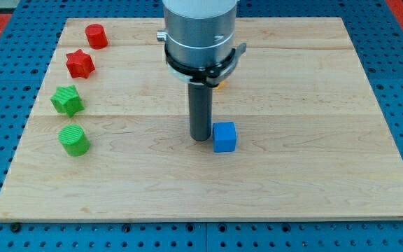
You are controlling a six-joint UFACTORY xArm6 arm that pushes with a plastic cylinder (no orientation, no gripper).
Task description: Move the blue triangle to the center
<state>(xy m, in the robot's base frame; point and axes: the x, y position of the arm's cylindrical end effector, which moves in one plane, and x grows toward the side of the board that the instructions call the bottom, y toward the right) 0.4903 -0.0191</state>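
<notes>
A blue block (224, 136), which looks like a cube from here, sits near the middle of the wooden board (313, 168). My tip (201, 138) rests on the board just to the view's left of the blue block, touching or almost touching its left side. No blue triangle can be made out as such. The arm's grey body hangs over the board's top middle.
At the view's left stand a red cylinder (96, 36), a red star (80, 64), a green star (67, 100) and a green cylinder (73, 140). A small yellow-orange block (219, 85) peeks out behind the arm. Blue pegboard surrounds the board.
</notes>
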